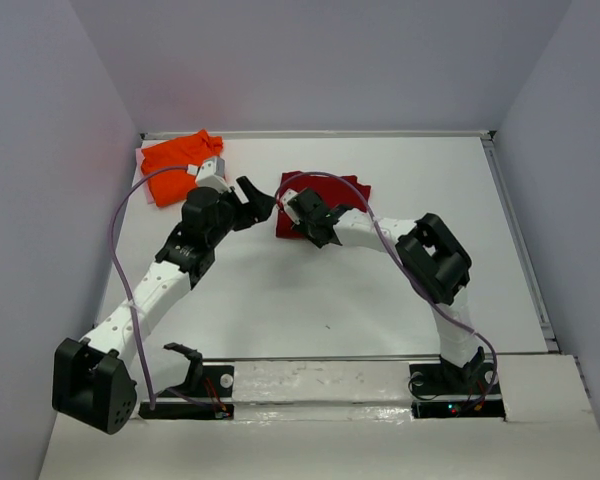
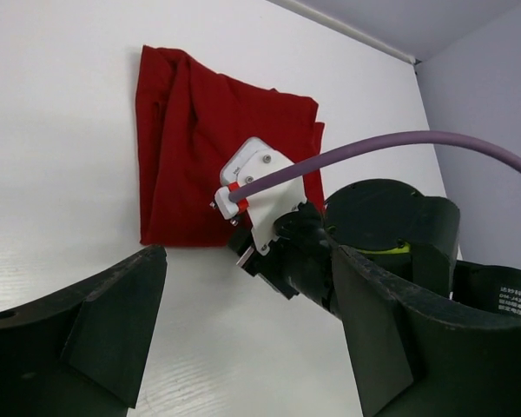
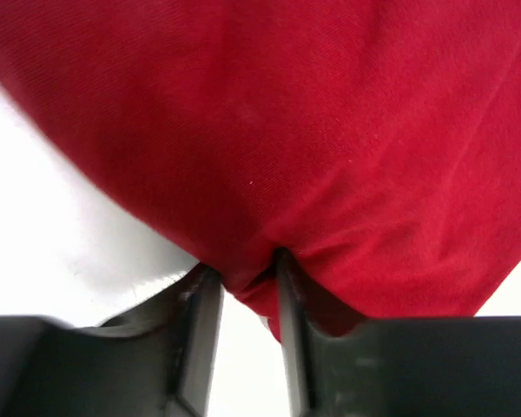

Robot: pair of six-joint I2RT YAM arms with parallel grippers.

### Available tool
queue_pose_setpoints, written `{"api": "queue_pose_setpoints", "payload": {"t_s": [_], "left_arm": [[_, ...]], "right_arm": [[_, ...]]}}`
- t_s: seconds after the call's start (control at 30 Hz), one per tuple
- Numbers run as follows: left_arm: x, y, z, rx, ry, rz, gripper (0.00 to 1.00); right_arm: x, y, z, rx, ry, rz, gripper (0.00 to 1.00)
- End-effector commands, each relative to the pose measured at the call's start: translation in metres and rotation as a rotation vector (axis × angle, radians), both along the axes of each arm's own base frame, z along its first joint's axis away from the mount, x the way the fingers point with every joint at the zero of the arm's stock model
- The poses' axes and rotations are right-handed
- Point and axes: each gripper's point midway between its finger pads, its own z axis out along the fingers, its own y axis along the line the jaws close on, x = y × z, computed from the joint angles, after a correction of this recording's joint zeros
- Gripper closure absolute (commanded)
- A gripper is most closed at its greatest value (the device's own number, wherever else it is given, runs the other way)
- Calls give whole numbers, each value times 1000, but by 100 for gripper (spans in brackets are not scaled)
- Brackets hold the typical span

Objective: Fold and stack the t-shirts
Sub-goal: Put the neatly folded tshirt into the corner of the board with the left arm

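Observation:
The dark crimson t-shirt (image 1: 345, 190) lies folded into a rough square at the back middle of the table (image 1: 310, 300). My right gripper (image 1: 308, 218) is at the middle of its near edge. In the right wrist view its jaws (image 3: 240, 282) pinch a bunched fold of the shirt's red edge (image 3: 286, 113). My left gripper (image 1: 258, 200) hovers open just left of the red shirt (image 2: 191, 139), with nothing between its fingers (image 2: 113, 321). The right arm's wrist (image 2: 286, 243) fills the space ahead of it. The bright orange t-shirt (image 1: 175, 160) lies folded in the back left corner.
Grey walls (image 1: 60, 200) close in the table at the left, back and right. A purple cable (image 1: 125, 250) loops off each arm. A raised rail (image 1: 520, 250) runs along the table's right edge. The two grippers are very close to each other.

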Motion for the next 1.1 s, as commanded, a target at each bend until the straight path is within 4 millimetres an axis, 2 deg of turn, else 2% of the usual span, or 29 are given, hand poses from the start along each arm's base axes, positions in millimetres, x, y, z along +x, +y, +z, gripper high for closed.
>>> {"api": "queue_pose_setpoints", "payload": {"t_s": [0.0,0.07,0.1,0.13,0.17,0.27,0.4,0.57,0.7,0.87,0.9,0.93,1.0,1.07], "left_arm": [[3,3,-6,-17,-17,19,14],[3,5,-14,-12,-5,32,14],[3,8,-22,-13,10,50,14],[3,9,-26,-17,15,58,14],[1,11,-39,-13,38,63,14],[1,8,-50,-60,49,72,14],[1,2,-81,-76,109,57,13],[5,-8,-91,-115,81,17,12],[16,-14,-107,-138,104,15,9],[27,-25,-125,-215,149,-34,9],[28,-26,-140,-220,186,-35,9],[30,-29,-136,-261,180,-69,9],[35,-35,-150,-276,222,-109,9],[39,-37,-155,-317,234,-112,9]], "right_arm": [[-3,8,-13,9,30,14,80],[-4,7,-13,10,34,15,86],[-5,6,-12,9,32,10,97],[-6,5,-13,6,36,10,99],[-7,5,-11,9,35,10,100],[-5,2,-2,27,29,1,100],[-4,-1,17,50,19,-12,100],[-1,-6,43,76,-12,-20,100],[-3,-15,60,78,-26,-28,100],[-8,-16,71,102,-30,-22,100],[-9,-17,73,100,-32,-24,100],[-9,-18,75,103,-35,-24,100],[-6,-22,75,101,-38,-33,100],[-8,-20,74,107,-28,-27,100]]}}
